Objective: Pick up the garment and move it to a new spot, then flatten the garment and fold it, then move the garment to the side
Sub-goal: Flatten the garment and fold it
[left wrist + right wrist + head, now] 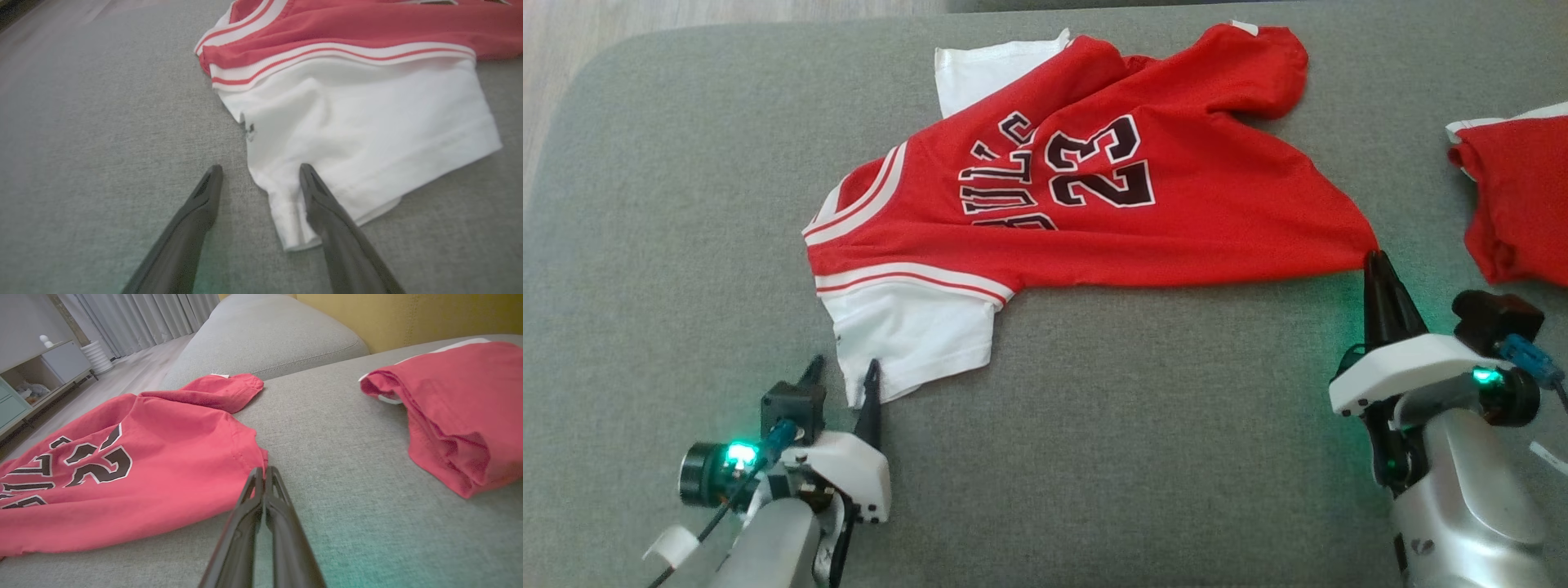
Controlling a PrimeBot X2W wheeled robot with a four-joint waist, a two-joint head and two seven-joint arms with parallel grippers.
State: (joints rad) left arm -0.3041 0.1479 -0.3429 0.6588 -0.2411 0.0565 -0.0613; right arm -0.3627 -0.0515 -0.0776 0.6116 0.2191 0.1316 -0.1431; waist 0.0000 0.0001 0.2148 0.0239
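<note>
Slippage is the chief risk to the garment (1192,237), a red jersey with white sleeves that lies rumpled and far from flat on the grey cushion (1143,425). Its hem corner (1364,243) is drawn out to a point. The right gripper (1377,263) has its two fingers pressed together right at that point, apparently nipping the hem. In the right wrist view the right gripper (263,473) meets only the very edge of the cloth, so the bite looks shallow. I judge that a firm pull could tug the corner free.

The left gripper (845,367) is spread wide across the near corner of the white sleeve (359,134). One finger lies over the cloth and the other rests on bare cushion just beside it. Closing there may catch only a thin lip of sleeve, or pinch cushion fabric along with it. Pulling by a sleeve at one end and a hem corner at the other could also stretch the jersey askew instead of flattening it.

From the left gripper, the garment lies ahead and towards the other arm, touching its inner finger. From the right gripper, it spreads ahead and towards the left arm, touching the tips. A second red garment (1515,196) lies near the right gripper's outer side, apart from the jersey, and a wide swing could drag it.
</note>
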